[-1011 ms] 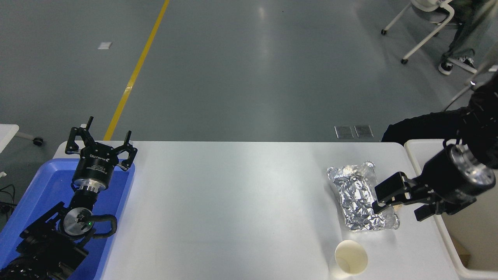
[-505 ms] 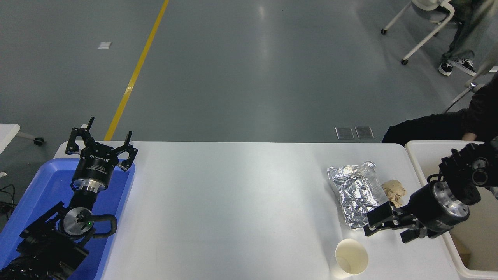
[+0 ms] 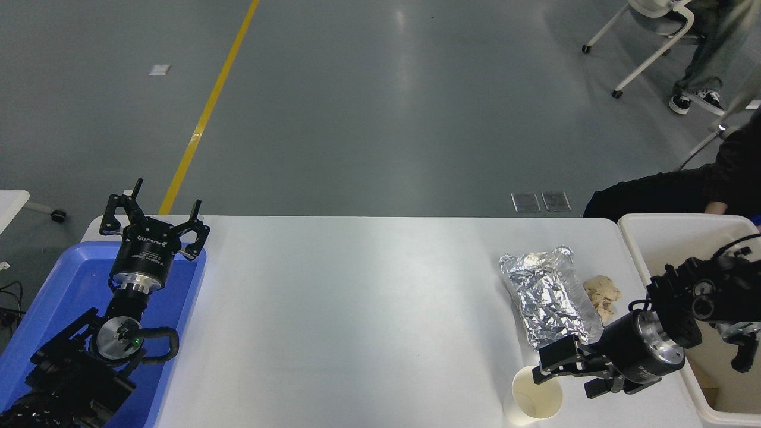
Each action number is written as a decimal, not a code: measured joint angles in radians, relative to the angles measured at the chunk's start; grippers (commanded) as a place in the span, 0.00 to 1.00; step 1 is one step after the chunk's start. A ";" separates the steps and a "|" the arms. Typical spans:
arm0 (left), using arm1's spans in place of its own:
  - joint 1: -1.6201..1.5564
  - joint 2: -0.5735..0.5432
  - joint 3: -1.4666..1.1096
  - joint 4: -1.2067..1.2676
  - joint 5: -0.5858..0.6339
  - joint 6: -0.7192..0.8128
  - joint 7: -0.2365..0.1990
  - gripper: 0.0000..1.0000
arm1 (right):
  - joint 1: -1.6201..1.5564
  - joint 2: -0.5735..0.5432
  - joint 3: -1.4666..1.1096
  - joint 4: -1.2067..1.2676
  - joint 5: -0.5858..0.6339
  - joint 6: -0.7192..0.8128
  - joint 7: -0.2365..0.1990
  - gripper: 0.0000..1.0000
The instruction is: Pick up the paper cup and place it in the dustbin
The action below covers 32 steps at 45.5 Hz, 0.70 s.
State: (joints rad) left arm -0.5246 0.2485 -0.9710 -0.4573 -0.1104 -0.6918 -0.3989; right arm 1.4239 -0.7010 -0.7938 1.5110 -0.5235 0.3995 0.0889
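The paper cup (image 3: pixel 533 399) stands upright and empty near the table's front edge, right of centre, just in front of the foil packet. My right gripper (image 3: pixel 563 380) is open and low at the cup's right side, pointing mostly down. Its far finger (image 3: pixel 556 356) overlaps the cup's rim in the picture, and the cup is not between the fingers. The dustbin (image 3: pixel 678 220), off-white with tall walls, stands off the table's right end behind the right arm. My left gripper (image 3: pixel 153 219) is open and parked over the blue tray at the left.
A crumpled silver foil packet (image 3: pixel 550 294) lies behind the cup, with a crumpled brown scrap (image 3: pixel 601 292) at its right. A shallow blue tray (image 3: pixel 71 279) sits at the table's left end. A person's dark sleeve (image 3: pixel 660 190) shows beyond the far right corner.
My right gripper has come down and toward the table's front, from over the foil packet to the cup's right side. The brown scrap is now uncovered. The left arm stayed still.
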 measured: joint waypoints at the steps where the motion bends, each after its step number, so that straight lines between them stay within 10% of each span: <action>1: 0.000 0.000 0.000 0.000 0.000 0.000 0.000 1.00 | -0.011 0.001 0.006 -0.005 -0.003 -0.003 0.000 1.00; 10: 0.000 0.000 0.000 0.000 0.000 0.000 0.000 1.00 | -0.120 0.012 0.070 -0.059 -0.055 -0.036 0.000 0.96; 24: 0.000 0.000 0.000 0.000 0.000 0.000 0.000 1.00 | -0.224 0.021 0.132 -0.131 -0.137 -0.069 0.010 0.03; 32: 0.000 0.000 0.000 0.000 0.000 0.000 0.000 1.00 | -0.239 0.019 0.143 -0.146 -0.165 -0.073 0.020 0.00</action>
State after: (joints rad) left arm -0.5246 0.2485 -0.9710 -0.4578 -0.1104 -0.6918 -0.3988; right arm 1.1846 -0.6816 -0.6509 1.3652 -0.6884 0.3267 0.1092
